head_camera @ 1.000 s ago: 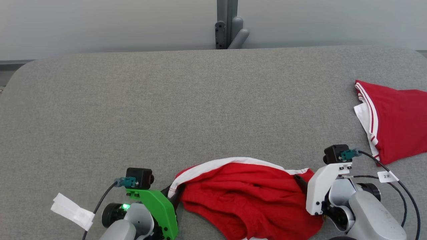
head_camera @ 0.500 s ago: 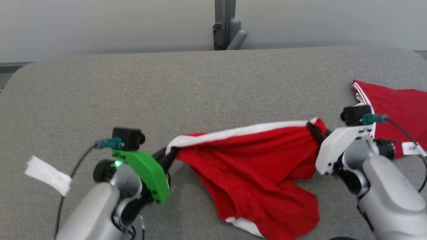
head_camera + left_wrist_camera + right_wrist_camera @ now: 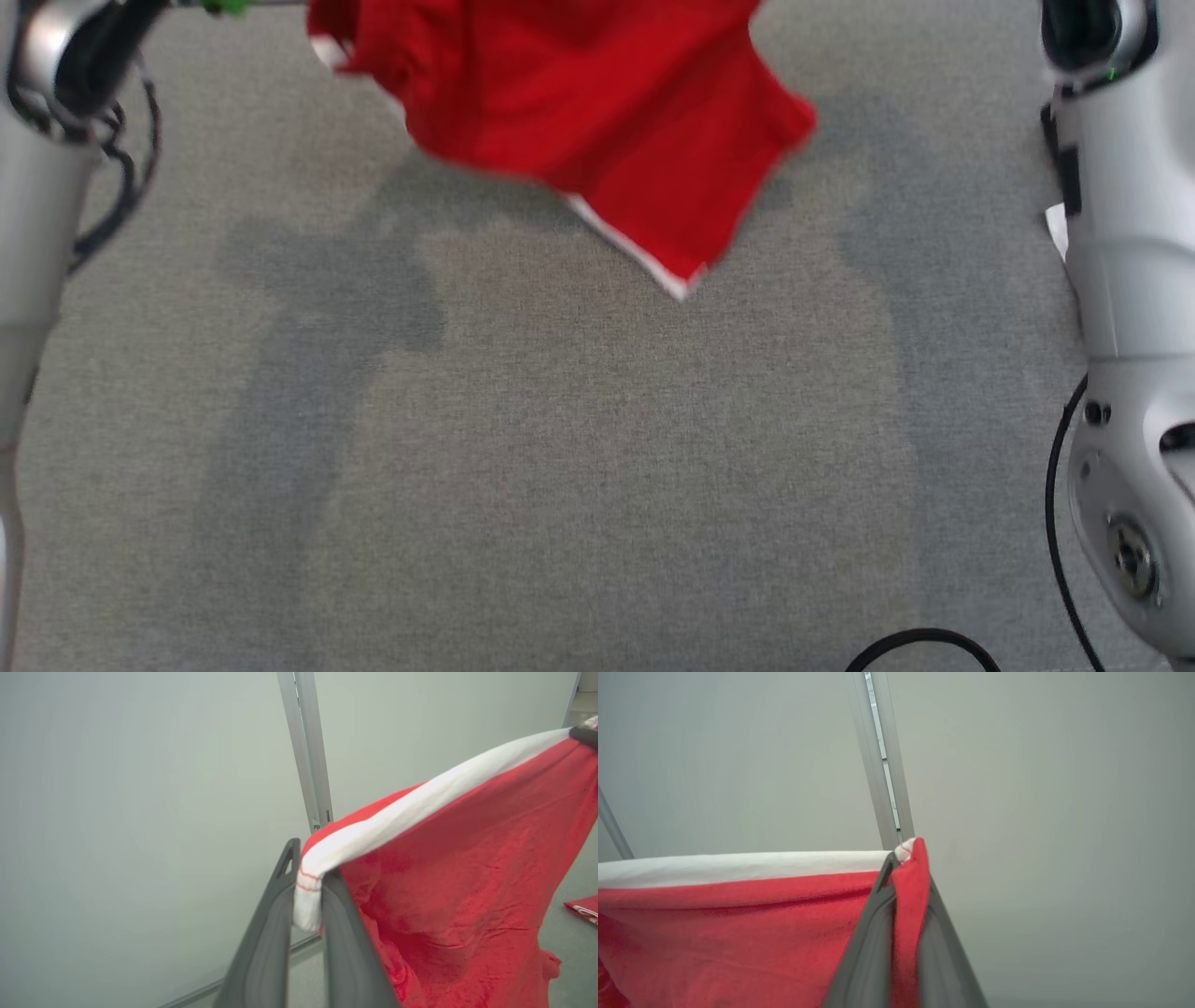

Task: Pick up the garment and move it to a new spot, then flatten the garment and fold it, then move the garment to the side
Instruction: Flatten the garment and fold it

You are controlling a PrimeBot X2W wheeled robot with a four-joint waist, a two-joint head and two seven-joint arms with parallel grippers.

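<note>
A red cloth garment with a white band (image 3: 579, 93) hangs stretched in the air above the grey fabric-covered desk (image 3: 560, 448). The left hand (image 3: 309, 865) is clenched on one end of its band, and the right hand (image 3: 906, 858) is clenched on the other end.

The red garment (image 3: 467, 872) is soft, matt knit cloth edged with a smooth white band. The left gripper (image 3: 310, 865) and right gripper (image 3: 906, 868) have matt dark plastic fingers (image 3: 266, 933). Below them the table (image 3: 560, 485) wears coarse grey weave; beyond their tips stands a satin metal post (image 3: 306, 756).
</note>
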